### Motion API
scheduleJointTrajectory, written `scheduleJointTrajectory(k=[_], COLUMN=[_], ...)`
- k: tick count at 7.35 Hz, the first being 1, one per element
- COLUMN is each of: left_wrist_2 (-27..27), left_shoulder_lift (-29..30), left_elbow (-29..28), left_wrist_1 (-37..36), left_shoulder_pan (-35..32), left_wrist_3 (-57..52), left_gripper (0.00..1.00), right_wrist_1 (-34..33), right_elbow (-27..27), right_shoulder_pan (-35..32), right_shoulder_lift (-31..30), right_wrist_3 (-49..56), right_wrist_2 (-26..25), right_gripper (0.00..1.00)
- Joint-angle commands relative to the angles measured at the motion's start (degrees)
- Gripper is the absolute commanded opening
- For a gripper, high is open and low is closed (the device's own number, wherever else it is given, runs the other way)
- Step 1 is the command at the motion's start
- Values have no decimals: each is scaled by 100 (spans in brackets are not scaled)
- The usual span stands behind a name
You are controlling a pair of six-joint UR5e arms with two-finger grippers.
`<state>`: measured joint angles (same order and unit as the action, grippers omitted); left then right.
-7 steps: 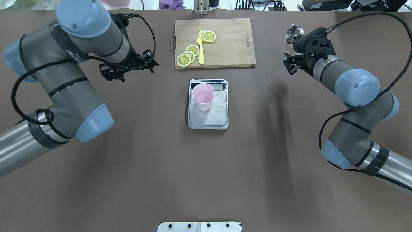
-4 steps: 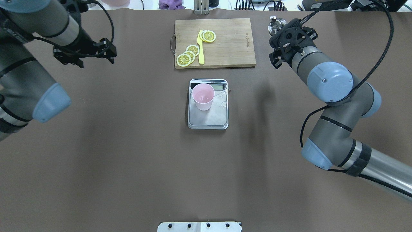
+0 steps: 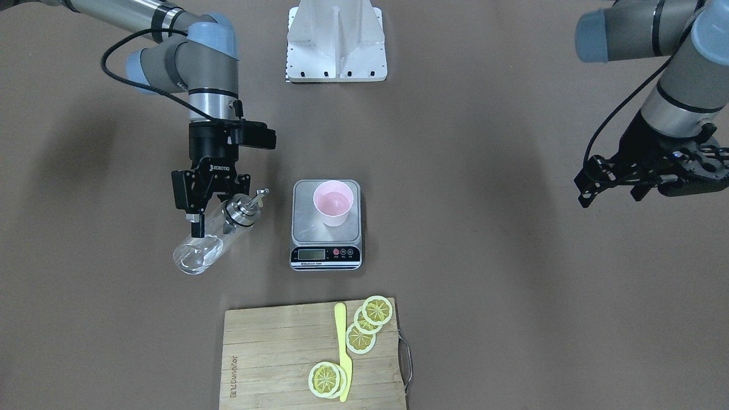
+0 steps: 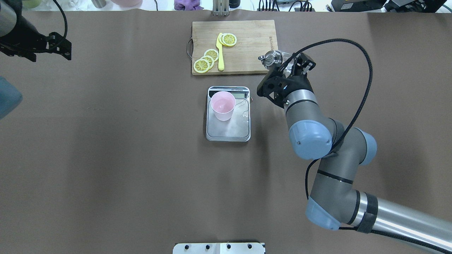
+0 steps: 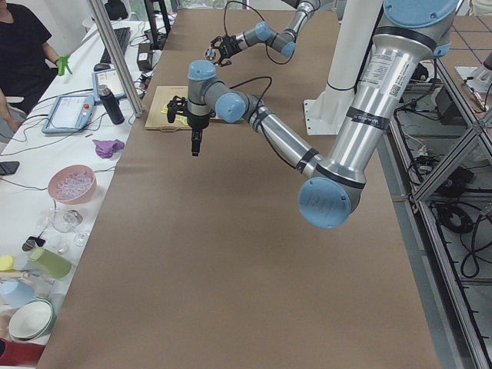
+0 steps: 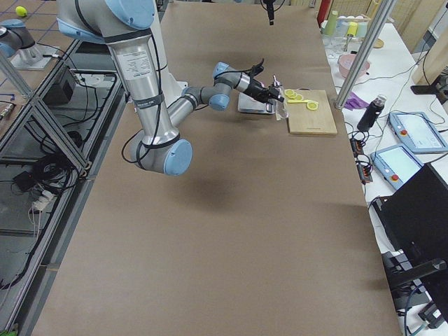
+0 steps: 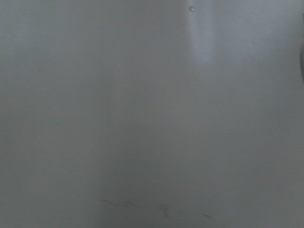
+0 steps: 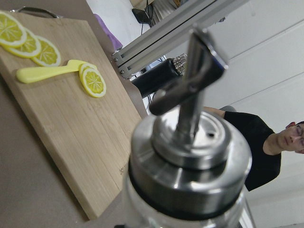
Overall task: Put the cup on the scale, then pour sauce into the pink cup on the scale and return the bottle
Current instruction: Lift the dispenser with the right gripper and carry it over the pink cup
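The pale pink cup point(image 3: 333, 203) stands upright on the silver scale point(image 3: 326, 256) at mid-table; it also shows in the overhead view point(image 4: 222, 105) on the scale's platform point(image 4: 231, 131). My right gripper point(image 3: 212, 225) is shut on the clear glass bottle point(image 3: 198, 251) and holds it tilted above the table, its silver pourer cap point(image 3: 244, 206) pointing toward the cup but short of it. The overhead view shows the cap point(image 4: 270, 58) ahead of the right gripper point(image 4: 291, 68); the right wrist view shows it close up point(image 8: 190, 152). My left gripper point(image 3: 609, 193) is open and empty, far off to the side.
A wooden cutting board point(image 3: 267, 353) with lemon slices point(image 3: 364, 324) and a yellow knife point(image 3: 342, 353) lies beyond the scale, also seen in the overhead view point(image 4: 254, 42). A white mount plate point(image 3: 336, 42) sits at the robot's edge. The left wrist view shows only blurred table.
My right arm has carried the bottle from just right of the cutting board in toward the scale and tilted it. My left arm has drawn back further to the left, away from the cup.
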<state>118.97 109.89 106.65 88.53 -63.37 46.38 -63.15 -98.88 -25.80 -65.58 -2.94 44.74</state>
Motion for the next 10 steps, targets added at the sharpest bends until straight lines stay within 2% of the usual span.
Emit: scheduleJointTrajectory(k=[1, 3, 6, 8, 10], left_wrist_2=[13, 13, 13, 13, 13], left_shoulder_lift=[-20, -29, -20, -20, -29], left_elbow=[-56, -248, -311, -390, -583], left_wrist_1=[67, 217, 217, 252, 497], left_shoulder_pan=[-149, -158, -158, -158, -158], left_wrist_3=[-6, -6, -6, -6, 3], left_gripper=[98, 98, 98, 98, 98], right_wrist_1=[-223, -888, -1583, -1673, -1665], right_elbow=[36, 45, 62, 254, 877], right_shoulder_pan=[442, 645, 883, 901, 892], right_shoulder_lift=[-7, 1, 97, 289, 834], right_wrist_3=[854, 1408, 1655, 1692, 1692], right_wrist_2=[-982, -1711, -2266, -2321, -2400], right_gripper=[8, 9, 9, 9, 9])
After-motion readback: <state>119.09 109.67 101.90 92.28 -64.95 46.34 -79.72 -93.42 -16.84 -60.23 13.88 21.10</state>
